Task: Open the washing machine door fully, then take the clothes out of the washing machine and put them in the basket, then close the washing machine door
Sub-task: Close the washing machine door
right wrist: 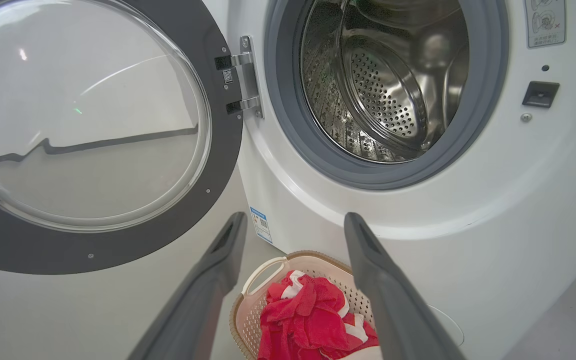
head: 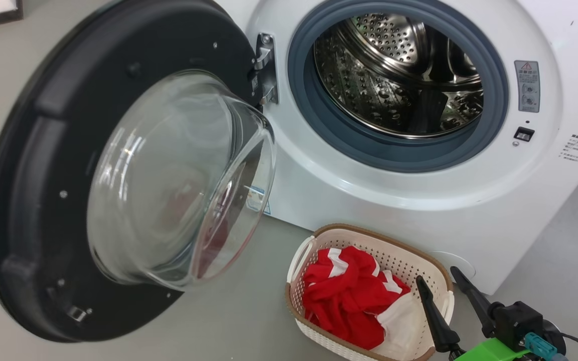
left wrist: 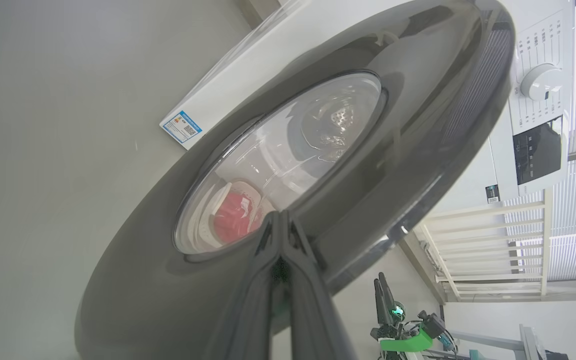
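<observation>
Left hand (left wrist: 279,216): the fingers are pressed together with nothing between them.
Washing machine door (left wrist: 393,150): it is swung wide open, and its glossy outer face lies directly ahead of the left hand's tips, just under the glass window; contact cannot be told.
Right hand (right wrist: 295,220): the fingers are held well apart and nothing is held.
Basket (head: 369,235): it is set on the floor (head: 249,301) just below and ahead of the right hand, close to the front of the washing machine (head: 369,200).
Clothes (head: 344,296): the red and white garments are heaped inside the basket, below the right hand's tips.
Drum (right wrist: 383,90): it is seen above and beyond the right hand, past the grey gasket, with bare steel showing.
Writing: a blue label (right wrist: 259,225) is stuck low on the machine's front and a grey warning sticker (head: 527,85) beside the opening; the print is too small to be read.
Surroundings: a white dial (left wrist: 540,82) and a dark display panel (left wrist: 540,150) are seen beyond the door's edge.
In the way: the open door stands between the two hands.
</observation>
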You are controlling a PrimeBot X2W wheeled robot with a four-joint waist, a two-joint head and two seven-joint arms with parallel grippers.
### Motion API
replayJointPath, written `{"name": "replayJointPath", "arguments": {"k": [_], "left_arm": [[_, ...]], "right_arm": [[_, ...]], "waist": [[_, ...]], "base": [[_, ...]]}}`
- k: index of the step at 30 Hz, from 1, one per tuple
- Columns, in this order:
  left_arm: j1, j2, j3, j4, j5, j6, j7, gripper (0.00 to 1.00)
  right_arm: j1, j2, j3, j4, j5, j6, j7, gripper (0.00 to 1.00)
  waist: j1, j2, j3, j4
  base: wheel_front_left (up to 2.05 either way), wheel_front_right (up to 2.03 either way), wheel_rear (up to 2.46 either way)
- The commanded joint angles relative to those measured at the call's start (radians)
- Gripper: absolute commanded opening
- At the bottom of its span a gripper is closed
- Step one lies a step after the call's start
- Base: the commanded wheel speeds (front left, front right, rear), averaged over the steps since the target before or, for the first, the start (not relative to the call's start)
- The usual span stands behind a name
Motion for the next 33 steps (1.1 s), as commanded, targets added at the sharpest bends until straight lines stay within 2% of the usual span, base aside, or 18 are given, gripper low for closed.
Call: {"name": "replayJointPath", "arguments": {"k": [1,6,21,28,33], "left_arm": [[0.0,0.036,0.034,-0.051,-0.021,-0.006,0.025,0.0],[0.051,0.014,0.037,-0.167,-0.055,-0.006,0.072,0.0],[0.163,-0.125,-0.018,-0.46,-0.036,-0.006,0.05,0.0],[0.183,-0.216,-0.063,-0.549,0.013,-0.006,-0.022,0.0],[0.189,-0.302,-0.1,-0.595,0.055,-0.006,-0.109,0.0]], "right_arm": [[-0.009,-0.002,0.014,-0.028,0.0,0.006,-0.006,1.0],[0.009,0.002,0.0,-0.035,0.004,0.006,-0.006,1.0],[0.018,0.006,-0.007,-0.041,0.005,0.006,-0.006,1.0],[0.025,0.006,-0.012,-0.044,0.007,0.006,-0.006,1.0],[0.025,0.006,-0.01,-0.046,0.014,0.006,-0.006,1.0]], "waist": [[0.0,-0.0001,-0.01,-0.005],[0.0,-0.0001,-0.024,-0.009],[0.0,-0.0001,-0.038,-0.058],[0.0,-0.0001,-0.037,-0.088],[0.0,-0.0001,-0.034,-0.11]], "base": [[0.0,0.0,0.0],[0.0,0.0,0.0],[0.0,0.0,0.0],[0.0,0.0,0.0],[0.0,0.0,0.0]]}}
